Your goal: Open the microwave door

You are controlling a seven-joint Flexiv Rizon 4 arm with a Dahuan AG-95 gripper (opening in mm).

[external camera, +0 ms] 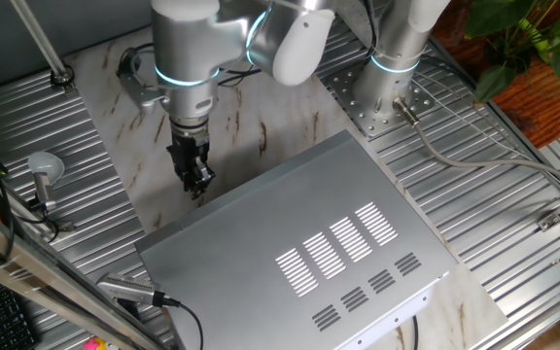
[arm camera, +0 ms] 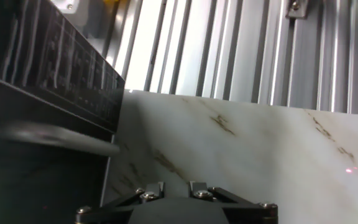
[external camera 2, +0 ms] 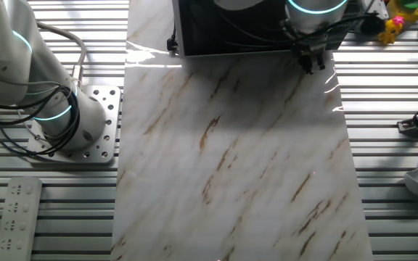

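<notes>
microwave (external camera: 299,233): silver-grey, rows of dark slots, lower centre | microwave door (external camera 2: 231,32): glossy black, top centre | mat (external camera 2: 238,159): white marble with brown veins | table (external camera: 513,194): ribbed bright metal | arm (external camera: 188,39): light grey with glowing cyan rings | gripper (external camera: 194,178): black | toy (external camera 2: 396,25): yellow, upper right

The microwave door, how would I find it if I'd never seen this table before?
Look for the biggest thing on the marble board: the silver microwave with rows of slots on top. The microwave door is the flat black glassy panel across its front, just beside the gripper. Everything around it is silver metal or pale marble.
</notes>
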